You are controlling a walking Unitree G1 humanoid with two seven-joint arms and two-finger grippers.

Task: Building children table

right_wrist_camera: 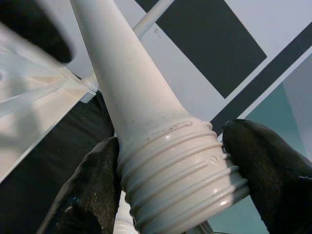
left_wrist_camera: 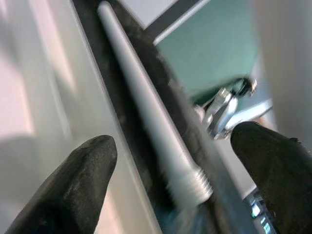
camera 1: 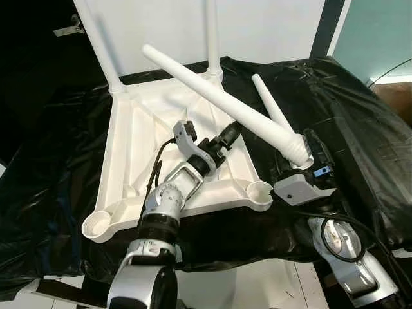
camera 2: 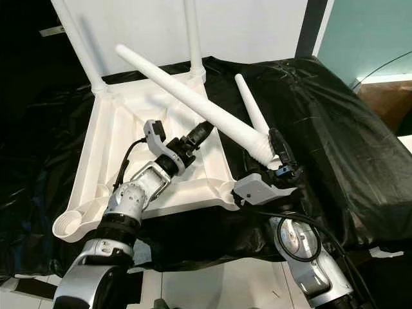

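Left eye view: the upturned white tabletop (camera 1: pixel 138 138) lies on the black-draped counter (camera 1: pixel 360 129), two legs already standing at its far corners. The right gripper (camera 1: pixel 302 154) clamps a loose leg (camera 1: pixel 219 90) by its threaded end, just beside the near-right socket (camera 1: pixel 259 191); the left gripper (camera 1: pixel 222 143) hangs wide over the tabletop. Entered tilted, the threads could cross and jam.

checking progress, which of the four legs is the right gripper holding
A loose leg, slanting over the upturned tabletop; the right gripper grips its threaded end. The other loose leg lies behind, and two stand screwed in.
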